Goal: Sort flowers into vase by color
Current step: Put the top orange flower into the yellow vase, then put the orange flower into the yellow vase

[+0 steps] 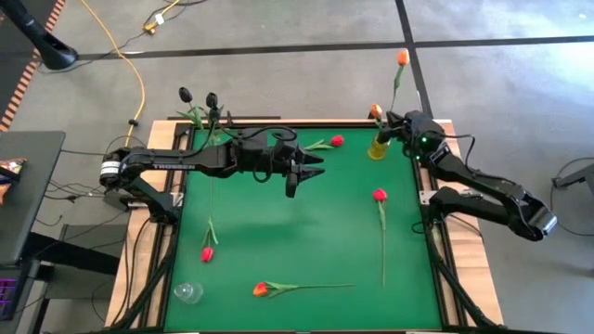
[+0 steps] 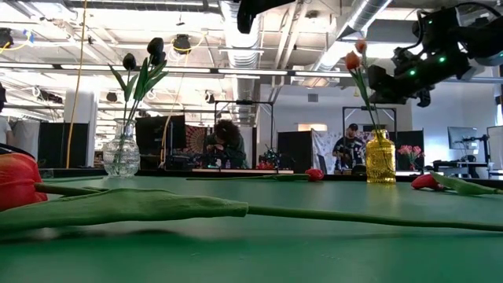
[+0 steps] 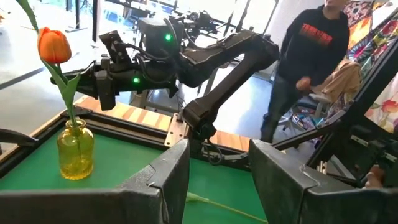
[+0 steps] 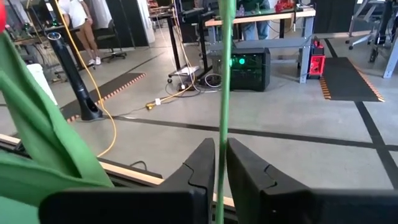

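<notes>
Right wrist view, right gripper (image 4: 219, 171) jaws nipping upright green stem (image 4: 224, 81), left gripper (image 1: 311, 173) jaws apart, empty.

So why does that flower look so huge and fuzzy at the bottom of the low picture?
In the low view, the red tulip and its green stem lie right by the camera, so they look giant and soft, while the yellow vase farther back is sharp. The bright ceiling lights there wash out the room. In the high view, the left arm casts a soft shadow on the green table.
</notes>
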`<control>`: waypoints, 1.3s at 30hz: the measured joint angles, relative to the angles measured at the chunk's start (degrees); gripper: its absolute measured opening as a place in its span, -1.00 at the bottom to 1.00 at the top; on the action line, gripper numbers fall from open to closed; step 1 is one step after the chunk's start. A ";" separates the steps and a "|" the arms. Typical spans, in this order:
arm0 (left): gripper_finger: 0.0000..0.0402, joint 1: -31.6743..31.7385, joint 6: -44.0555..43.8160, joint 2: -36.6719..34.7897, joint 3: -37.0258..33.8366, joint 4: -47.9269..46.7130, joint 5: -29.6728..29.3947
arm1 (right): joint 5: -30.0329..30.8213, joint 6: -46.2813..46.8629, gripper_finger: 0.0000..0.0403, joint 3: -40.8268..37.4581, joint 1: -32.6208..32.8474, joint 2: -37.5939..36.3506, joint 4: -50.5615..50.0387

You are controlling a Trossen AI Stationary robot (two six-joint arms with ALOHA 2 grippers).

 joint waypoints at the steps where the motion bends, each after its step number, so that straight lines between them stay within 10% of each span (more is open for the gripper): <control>1: -0.24 0.00 0.00 0.00 0.00 -0.11 0.00 | 0.00 0.01 -0.65 0.00 -0.02 -0.28 -0.46; 28: -0.24 0.02 1.63 0.00 -0.02 -6.28 2.72 | -5.90 -1.69 -0.64 0.02 0.05 -15.82 -17.02; 39: -0.24 -0.51 3.56 0.00 -0.02 -26.78 10.26 | -14.41 -1.48 -0.64 1.09 6.90 -23.21 -21.96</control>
